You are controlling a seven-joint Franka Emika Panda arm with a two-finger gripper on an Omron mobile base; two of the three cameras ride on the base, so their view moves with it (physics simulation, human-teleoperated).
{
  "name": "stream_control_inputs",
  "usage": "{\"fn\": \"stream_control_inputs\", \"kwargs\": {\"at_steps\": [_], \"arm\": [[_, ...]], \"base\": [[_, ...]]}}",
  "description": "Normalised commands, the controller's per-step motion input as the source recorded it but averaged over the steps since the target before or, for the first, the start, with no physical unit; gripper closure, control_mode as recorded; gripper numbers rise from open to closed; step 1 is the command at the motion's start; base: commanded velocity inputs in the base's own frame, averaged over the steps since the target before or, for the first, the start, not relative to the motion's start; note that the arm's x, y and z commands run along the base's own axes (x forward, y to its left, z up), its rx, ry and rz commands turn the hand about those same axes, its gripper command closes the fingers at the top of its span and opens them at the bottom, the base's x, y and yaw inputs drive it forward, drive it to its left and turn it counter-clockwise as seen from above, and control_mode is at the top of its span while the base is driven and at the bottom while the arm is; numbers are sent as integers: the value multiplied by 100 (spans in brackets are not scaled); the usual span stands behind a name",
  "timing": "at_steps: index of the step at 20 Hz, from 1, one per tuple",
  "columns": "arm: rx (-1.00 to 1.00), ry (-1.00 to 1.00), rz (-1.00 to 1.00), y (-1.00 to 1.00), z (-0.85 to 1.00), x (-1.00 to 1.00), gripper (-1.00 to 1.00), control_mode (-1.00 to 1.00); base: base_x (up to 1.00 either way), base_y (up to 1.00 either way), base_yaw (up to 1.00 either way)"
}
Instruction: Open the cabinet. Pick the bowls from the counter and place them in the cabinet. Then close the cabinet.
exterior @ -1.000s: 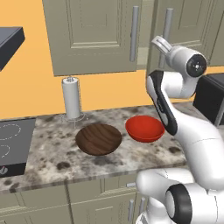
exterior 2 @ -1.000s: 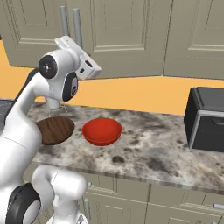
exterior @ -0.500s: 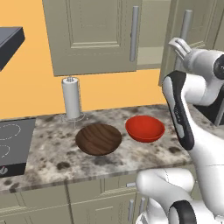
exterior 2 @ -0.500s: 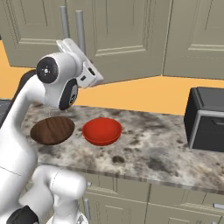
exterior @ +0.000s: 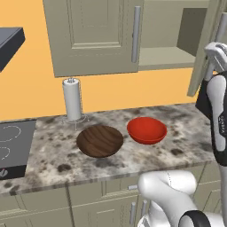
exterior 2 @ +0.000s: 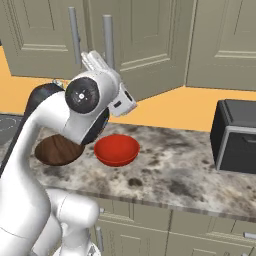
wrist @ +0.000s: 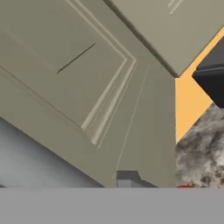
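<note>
I see the grey-beige wall cabinet [exterior: 168, 40] with its right door [exterior: 207, 48] swung open toward me, baring one inner shelf [exterior: 166, 57]; its left door [exterior: 95, 35] is shut. My claw is up by that open door's edge; whether it is spread or pinching I cannot tell. Two bowls sit mid-bench on the speckled granite bench [exterior: 186, 128], just beside each other: one dark brown wooden bowl [exterior: 99, 141], one glossy red bowl [exterior: 146, 130]. One white paper-towel roll [exterior: 72, 98] stands at the back edge.

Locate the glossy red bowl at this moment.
The glossy red bowl sits on the speckled granite counter, just right of the wider dark brown wood-grain bowl in the left base view, below the cabinet's opened right door.
</note>
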Motion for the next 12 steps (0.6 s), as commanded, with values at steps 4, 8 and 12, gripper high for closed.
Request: {"fn": "stream_control_inputs", "kwargs": {"at_steps": [4,8,12], "arm": [[37,-39,7,-100,-85,-5,100,-100],[38,-8,0,-100,-38,-47,-100,-100],[26,0,-13,-96,15,-100,-100,-100]], "base": [[0,0,0],[0,0,0],[0,0,0]]}}
